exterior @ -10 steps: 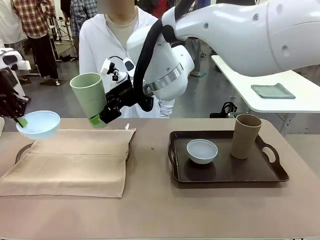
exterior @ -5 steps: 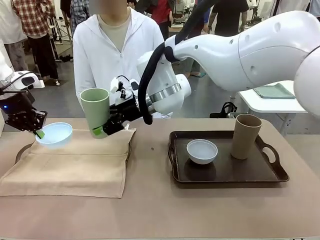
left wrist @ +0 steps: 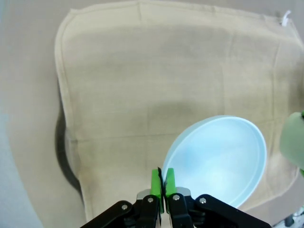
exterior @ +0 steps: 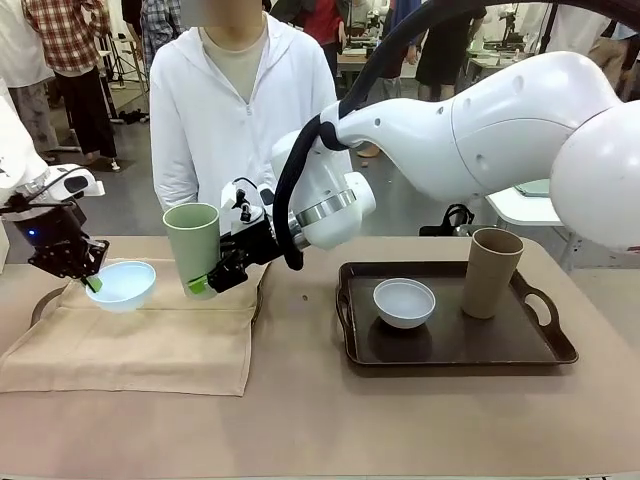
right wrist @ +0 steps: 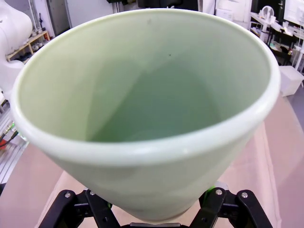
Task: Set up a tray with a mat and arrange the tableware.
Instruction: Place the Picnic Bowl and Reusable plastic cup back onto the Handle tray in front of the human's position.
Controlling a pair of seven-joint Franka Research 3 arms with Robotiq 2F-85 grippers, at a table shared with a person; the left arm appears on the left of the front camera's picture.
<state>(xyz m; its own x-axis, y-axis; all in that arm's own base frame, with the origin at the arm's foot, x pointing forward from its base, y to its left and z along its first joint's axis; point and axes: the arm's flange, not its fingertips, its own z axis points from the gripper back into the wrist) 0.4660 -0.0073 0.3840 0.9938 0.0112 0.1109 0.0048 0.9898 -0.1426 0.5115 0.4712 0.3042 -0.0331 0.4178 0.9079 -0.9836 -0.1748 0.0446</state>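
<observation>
Roughly halfway, it seems: mat (exterior: 150, 335) laid; over it left jaws pinch the light blue bowl (exterior: 120, 285), right jaws clasp the pale green tumbler (exterior: 192, 245), neither released.

Blue bowl (exterior: 122, 283) pinched by its rim low over the beige mat (exterior: 150, 340), green tumbler (exterior: 192, 245) gripped upright beside it, whitish bowl (exterior: 404, 300) and tan tumbler (exterior: 492, 270) standing on the dark tray (exterior: 450, 352).

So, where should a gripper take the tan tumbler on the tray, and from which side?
Probably around the middle of its wall, jaws either side, coming in level from the near side. The tan tumbler stands upright with no handle, and the whitish bowl sits apart on its left, on the dark tray.
</observation>
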